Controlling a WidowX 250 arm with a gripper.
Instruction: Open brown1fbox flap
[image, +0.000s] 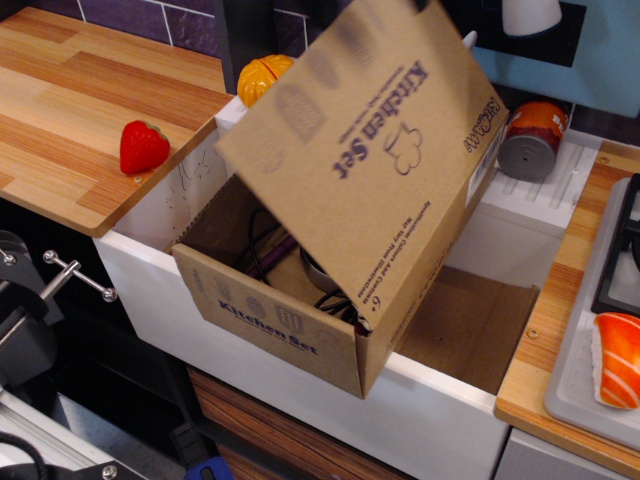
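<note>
The brown1fbox (290, 325) stands in the white sink (440, 420), its small end panel with "Kitchen Set" print facing me. Its big flap (370, 150), with the purple "Kitchen Set" lettering and chef hat, is raised steeply, its free edge up at the top of the view, still joined along the box's right side. The box's inside shows under it, with dark and purple items (290, 262). The gripper does not show; it has left the view past the top edge above the flap.
A red strawberry (143, 146) lies on the wooden counter (60, 110) at left. A yellow-orange toy (262, 75) sits behind the box. An orange can (533, 138) lies at the back right. A salmon sushi piece (618, 358) rests on a grey tray (580, 390) at right.
</note>
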